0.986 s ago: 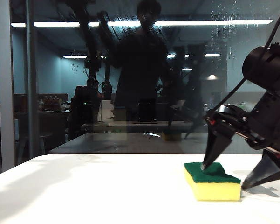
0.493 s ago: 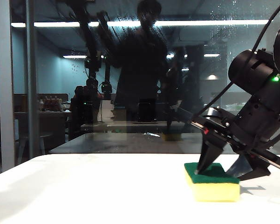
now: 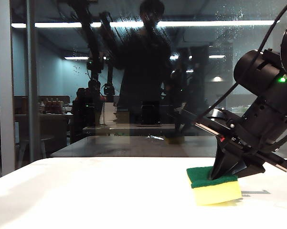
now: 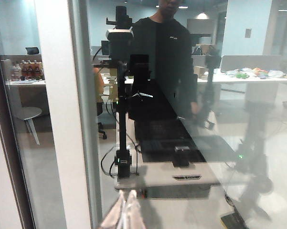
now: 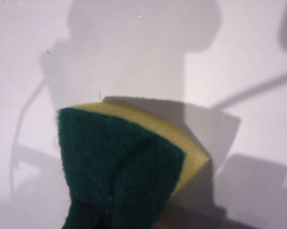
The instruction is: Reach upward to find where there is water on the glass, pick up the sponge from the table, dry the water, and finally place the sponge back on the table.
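Sponge [image 3: 213,186] sits on the white table [image 3: 95,195], near its right edge and well short of the far edge by the glass [image 3: 133,86]; green scouring layer faces up, yellow foam below; block is tilted, right end raised slightly off the tabletop, left end low. Right gripper [image 3: 228,172] is clamped on the sponge from above, its black fingers pinching the green top together; in the right wrist view the green layer [image 5: 119,167] is visibly puckered and folded inward where it is pinched, yellow foam bulging out on one side; the arm's hard shadow falls across the white surface around it. Water [image 3: 229,21] shows as pale droplets and thin streaks high on the pane, speckled across the bright reflected light strip toward the upper right. Pale vertical frame bar [image 3: 5,86] stands at the far left of the glass. Left gripper [image 4: 124,214] appears only in the left wrist view, pale fingertips set close together with nothing between them, pointing at the pane beside the frame bar; dark reflection of a person [image 3: 145,67] shows in the pane.
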You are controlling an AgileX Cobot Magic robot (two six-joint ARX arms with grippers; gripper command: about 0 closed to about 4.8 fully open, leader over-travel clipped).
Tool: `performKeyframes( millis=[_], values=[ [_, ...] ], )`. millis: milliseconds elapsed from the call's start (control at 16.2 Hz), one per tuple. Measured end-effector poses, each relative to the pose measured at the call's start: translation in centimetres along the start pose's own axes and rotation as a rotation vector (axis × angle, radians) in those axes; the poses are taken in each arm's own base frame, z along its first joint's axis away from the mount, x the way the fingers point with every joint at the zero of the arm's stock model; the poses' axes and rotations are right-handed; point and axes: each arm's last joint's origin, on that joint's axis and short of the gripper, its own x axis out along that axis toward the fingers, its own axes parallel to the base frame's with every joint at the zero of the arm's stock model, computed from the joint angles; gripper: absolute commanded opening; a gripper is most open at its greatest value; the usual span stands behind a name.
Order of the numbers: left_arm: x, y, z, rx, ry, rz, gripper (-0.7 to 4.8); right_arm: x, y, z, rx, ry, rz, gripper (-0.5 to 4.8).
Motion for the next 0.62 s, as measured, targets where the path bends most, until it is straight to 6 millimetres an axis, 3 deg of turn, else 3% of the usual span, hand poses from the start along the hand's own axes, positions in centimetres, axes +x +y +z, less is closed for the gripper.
performKeyframes(
  millis=[247, 616],
  values=[
    [0.0, 0.0, 0.0, 0.0, 0.0, 0.0, -0.05, -1.2, 0.5, 0.2, -0.008, -0.02, 0.001, -0.09],
    [0.0, 0.0, 0.0, 0.0, 0.001, 0.0, -0.05, -8.1, 4.8, 4.8, -0.137, -0.215, 0.06, -0.09]
  ],
)
